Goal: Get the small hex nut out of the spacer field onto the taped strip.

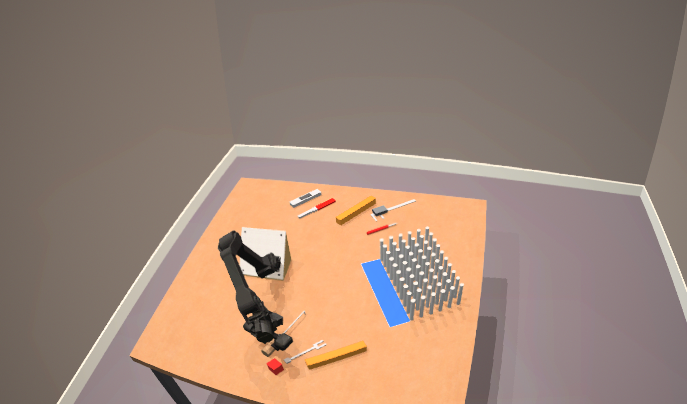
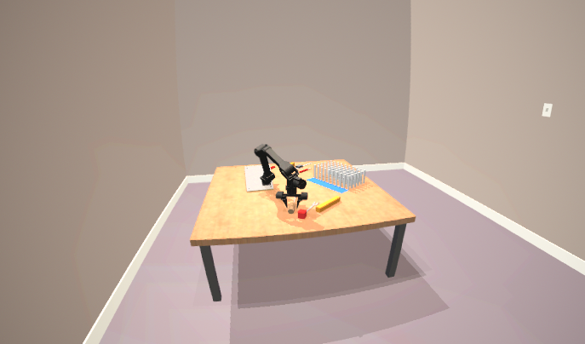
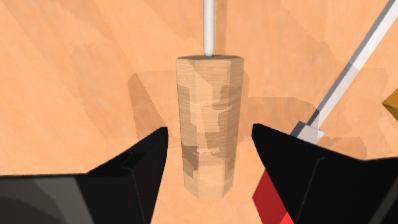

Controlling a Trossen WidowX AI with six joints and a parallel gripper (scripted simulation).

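Note:
My gripper (image 1: pixel 272 346) (image 2: pixel 291 206) (image 3: pixel 210 131) is open, its fingers on either side of the wooden handle (image 1: pixel 267 350) (image 2: pixel 290 210) (image 3: pixel 210 90) with gaps showing in the wrist view. The handle's thin metal rod (image 1: pixel 295 322) (image 3: pixel 209 25) points toward the table's middle. A fork-ended tool (image 1: pixel 305 352) (image 3: pixel 350 75) lies beside it. The grey spacers (image 1: pixel 411 310) (image 2: pixel 314 170) stand upright in rows behind the blue taped strip (image 1: pixel 385 293) (image 2: pixel 327 185). I cannot see the nut.
A red block (image 1: pixel 275 366) (image 2: pixel 301 214) (image 3: pixel 269 197) lies close to the gripper. A yellow bar (image 1: pixel 336 355) (image 2: pixel 328 203) lies beyond the fork tool; another yellow bar (image 1: pixel 356 210) is at the back. A red-handled tool (image 1: pixel 325 204) and a grey-headed tool (image 1: pixel 379 210) lie there too.

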